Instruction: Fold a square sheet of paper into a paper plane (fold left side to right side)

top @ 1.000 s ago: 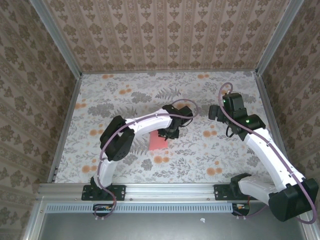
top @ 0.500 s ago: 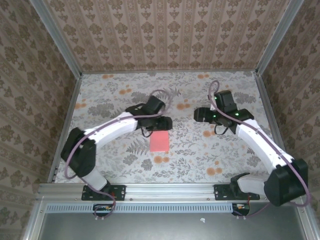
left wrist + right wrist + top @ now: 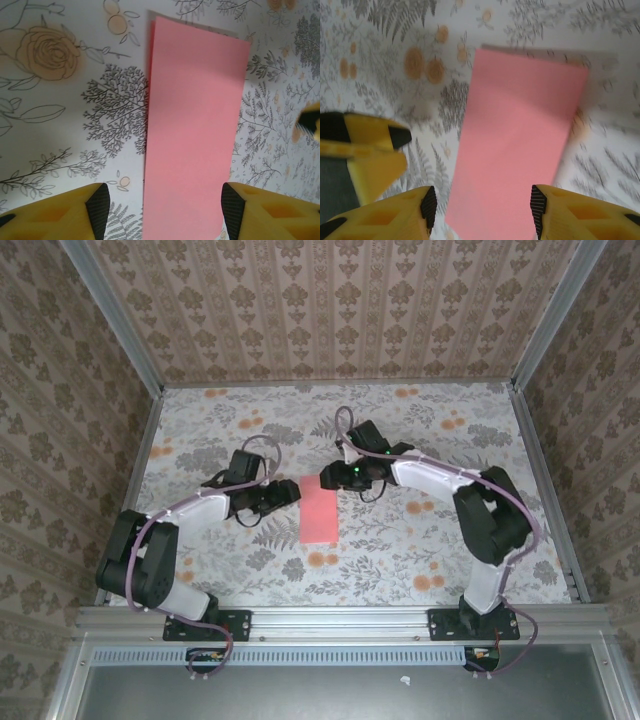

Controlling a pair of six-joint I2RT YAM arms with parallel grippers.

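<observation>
Setup: 2 arms over the floral tabletop [image 3: 420, 540], patterned walls [image 3: 330, 310] on 3 sides, alu rail [image 3: 330, 618] at near edge.
Task item: pink sheet of paper [image 3: 319, 512], lying flat near table centre, nearer the rail than the back wall.
Paper shape: folded over to a narrow rectangle, long axis running near-to-far in top view.
Paper layers: L wrist view shows the sheet [image 3: 192, 135] in 2 layers. A thin strip of the lower layer peeks out along one long edge and at the far corner, so the edges aren't quite flush.
Paper surface: plain, no other creases that I can make out.
L claw: left gripper [image 3: 288, 495] comes in from the left, just beside the sheet's far-left part.
L claw state: jaws apart, roughly mid-width. In its own cam the left gripper [image 3: 165, 212] straddles the sheet's short width, one black pad off either long edge. Nothing pinched. The pads don't touch the paper.
R claw: right gripper [image 3: 328, 478] reaches in from the right and sits over the sheet's far short edge.
R claw state: jaws apart, about mid-width. In its cam the right gripper [image 3: 482, 204] has the sheet [image 3: 515, 145] running out between the pads. No grip visible, view a bit blurred.
Cross-sight: R cam catches the left gripper [image 3: 365, 145] just beside the paper's long edge.
Spacing: both claws close together at the sheet's far end.
</observation>
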